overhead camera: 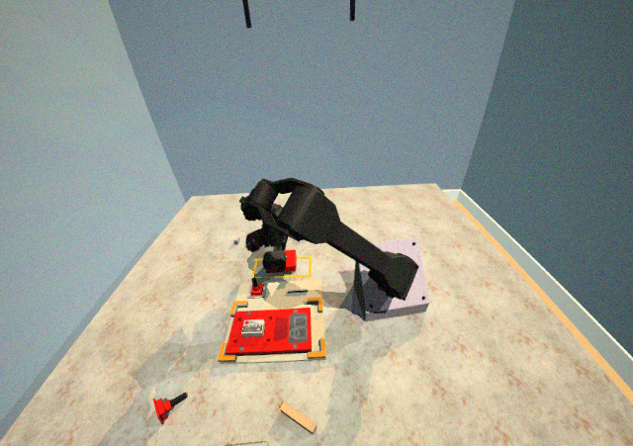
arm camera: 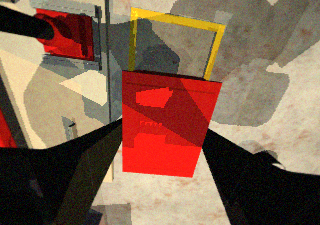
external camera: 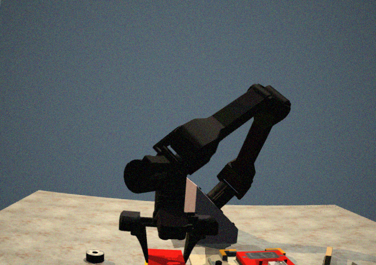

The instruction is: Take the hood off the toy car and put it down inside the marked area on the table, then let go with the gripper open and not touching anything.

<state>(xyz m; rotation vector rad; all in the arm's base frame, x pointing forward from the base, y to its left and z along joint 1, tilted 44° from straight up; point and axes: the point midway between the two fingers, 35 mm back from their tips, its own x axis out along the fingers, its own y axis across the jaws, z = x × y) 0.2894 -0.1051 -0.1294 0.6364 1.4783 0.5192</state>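
The hood (overhead camera: pixel 290 260) (external camera: pixel 165 254) (arm camera: pixel 160 155) is a plain red box-like piece. My gripper (external camera: pixel 166 260) (arm camera: pixel 163 126) is shut on it, one finger at each side. The marked area is a yellow outline (overhead camera: pixel 311 266) (arm camera: pixel 175 19). The hood is low over it and covers its near part in the wrist view; whether it touches the table I cannot tell. The toy car (overhead camera: pixel 278 333) (external camera: pixel 247 260) is a flat red body with a grey-white engine block showing, between orange corner pieces. The hood's underside and most of the gripper in the top view are hidden.
A red piece with a black stick (overhead camera: pixel 256 291) (arm camera: pixel 65 35) stands on the beige board beside the marked area. A similar piece (overhead camera: pixel 162 408) lies at front left, near a wooden block (overhead camera: pixel 297 417) (external camera: pixel 328 254). A small black-and-white cylinder (external camera: pixel 94 256) stands beyond the gripper.
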